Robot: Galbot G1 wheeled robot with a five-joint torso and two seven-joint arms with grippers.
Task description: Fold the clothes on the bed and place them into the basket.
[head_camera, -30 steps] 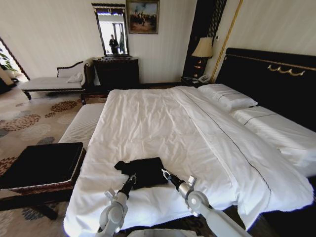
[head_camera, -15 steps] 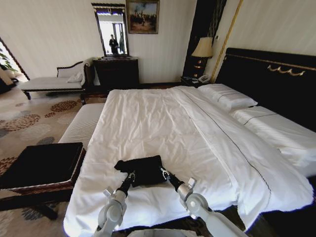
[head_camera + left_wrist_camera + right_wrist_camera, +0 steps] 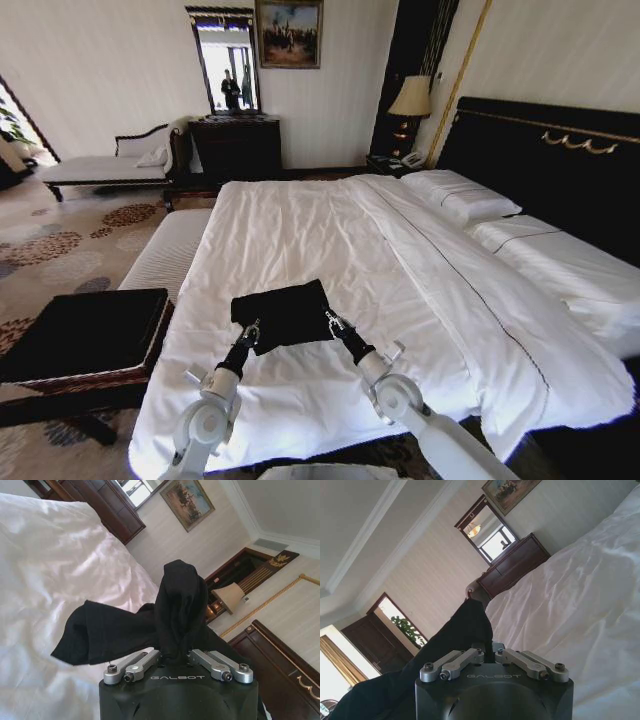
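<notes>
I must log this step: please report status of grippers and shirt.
Left gripper and right gripper both shut on the black T-shirt, held above the white-sheeted bed. Black-lined wicker basket on robot's left. Nothing in the way.

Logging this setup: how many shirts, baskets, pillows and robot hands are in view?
Shirt: 1
Basket: 1
Pillows: 2
Hands, left and right, each shut on the shirt: 2
Total: 6
</notes>
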